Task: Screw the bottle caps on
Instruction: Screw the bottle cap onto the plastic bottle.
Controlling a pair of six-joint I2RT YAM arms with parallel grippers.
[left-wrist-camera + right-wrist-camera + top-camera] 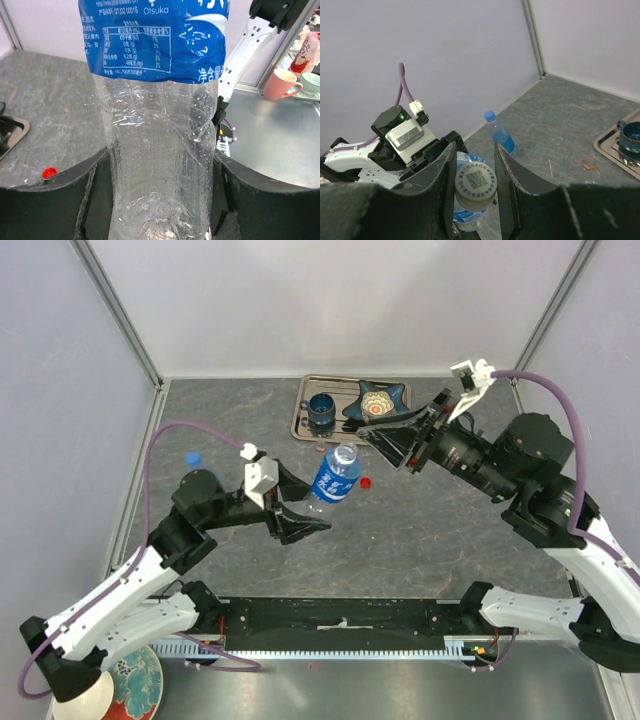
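A clear bottle (337, 477) with a blue label (160, 40) is held tilted above the table. My left gripper (312, 502) is shut on its lower body, one finger (50, 200) pressing each side. My right gripper (372, 443) is shut on the white cap (476, 181), which is still clear of this bottle's (470, 212) mouth; its top face points at the wrist camera. The cap is not threaded yet. A second bottle (500, 134) with a blue cap (193, 457) stands at the far left. A red cap (366, 481) lies loose on the table (48, 173).
A metal tray (303, 415) at the back holds a dark blue cup (322, 412) and a patterned dish (382, 400). A small red ring (589, 163) lies in front of the tray. A pink mug (280, 84) stands off the table.
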